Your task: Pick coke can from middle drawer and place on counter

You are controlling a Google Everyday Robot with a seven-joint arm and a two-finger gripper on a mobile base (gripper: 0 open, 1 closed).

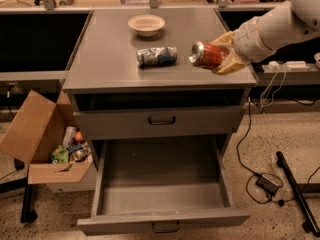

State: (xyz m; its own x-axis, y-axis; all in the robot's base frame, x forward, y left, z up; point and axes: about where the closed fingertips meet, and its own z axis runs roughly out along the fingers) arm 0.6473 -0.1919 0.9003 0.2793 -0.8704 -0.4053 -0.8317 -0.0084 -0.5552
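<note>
The red coke can (208, 55) lies sideways in my gripper (222, 54), held just above the right part of the grey counter (107, 54). The gripper's tan fingers (231, 63) are shut on the can, and my white arm reaches in from the upper right. The middle drawer (162, 204) stands pulled open below, its grey floor bare.
A silver-and-blue can (157, 56) lies on its side at the counter's middle, left of the coke can. A small cream bowl (146, 25) sits further back. A closed drawer front with a black handle (161, 120) is under the counter. An open cardboard box (47, 144) with trash stands on the floor at left. Cables lie at right.
</note>
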